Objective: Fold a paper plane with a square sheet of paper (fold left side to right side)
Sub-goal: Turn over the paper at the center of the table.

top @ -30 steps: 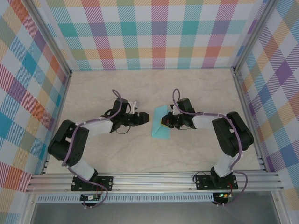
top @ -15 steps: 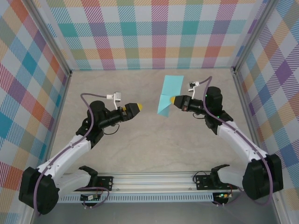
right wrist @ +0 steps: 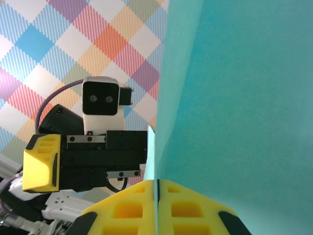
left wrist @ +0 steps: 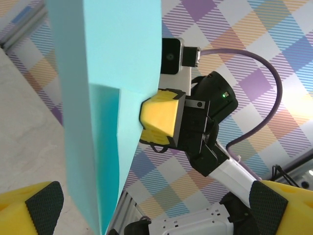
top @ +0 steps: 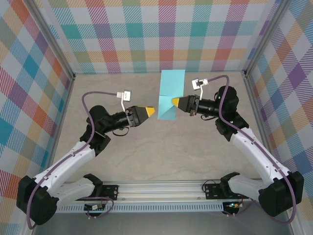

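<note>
Sheet of paper [top: 171,95] was up off the worktop [top: 146,156], held on edge in the air over the far-middle area. Its top edge sat level w/ the worktop's far edge in the top view. It wasn't flat: a folded flap showed on the lower part, w/ a slanted crease and a darker turquoise than the panel above.

Right fingers [top: 177,103] were closed on the paper's right side, approx mid-height, w/ the arm reaching in from the right. On the right wrist cam the two yellow pads [right wrist: 127,210] sat pressed together, the thin paper edge pinched btwn them and the sheet rising away above.

Left fingers [top: 146,111] were spread wide, gripping nothing, and pointed at the paper's left side. Their tip was just beside the lower left edge; can't tell from above whether it touched. On the left wrist cam the finger ends sat at the bottom corners, far apart. The paper hung btwn them, nearer the left-hand one, w/ a gap to each. The right fingers' yellow block gripped the paper's right-hand edge.
</note>
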You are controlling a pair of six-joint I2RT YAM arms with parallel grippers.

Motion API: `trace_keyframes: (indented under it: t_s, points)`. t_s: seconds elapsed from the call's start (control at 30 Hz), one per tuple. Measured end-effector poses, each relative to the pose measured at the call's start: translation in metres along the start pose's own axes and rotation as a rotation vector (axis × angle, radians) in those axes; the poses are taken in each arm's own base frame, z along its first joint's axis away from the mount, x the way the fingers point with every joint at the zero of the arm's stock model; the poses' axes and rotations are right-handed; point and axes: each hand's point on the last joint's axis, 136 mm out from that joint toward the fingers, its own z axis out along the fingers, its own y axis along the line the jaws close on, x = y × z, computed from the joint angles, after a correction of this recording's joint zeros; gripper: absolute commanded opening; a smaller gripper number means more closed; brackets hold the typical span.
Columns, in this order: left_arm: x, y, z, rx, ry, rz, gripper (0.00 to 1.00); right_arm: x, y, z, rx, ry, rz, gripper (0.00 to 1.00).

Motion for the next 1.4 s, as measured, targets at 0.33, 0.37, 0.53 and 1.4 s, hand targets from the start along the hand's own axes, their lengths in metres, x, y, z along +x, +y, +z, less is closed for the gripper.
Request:
trace_keyframes:
  t_s: [0.33,0.37,0.53,1.4]
  points:
    - [0.014,0.005,0.017,0.008,0.061,-0.026,0.72,-0.005,0.028,0.003,-0.07,-0.003,-0.032,0.0]
    - [0.015,0.004,0.018,0.011,0.065,-0.026,0.65,-0.004,0.029,0.003,-0.072,-0.002,-0.031,0.0]
    - [0.013,-0.006,0.021,0.038,0.062,0.0,0.47,-0.004,0.03,0.004,-0.077,0.0,-0.028,0.01]
    - [0.017,0.042,0.006,-0.31,0.062,0.121,0.0,0.006,-0.046,-0.047,0.538,-0.055,-0.011,0.88]
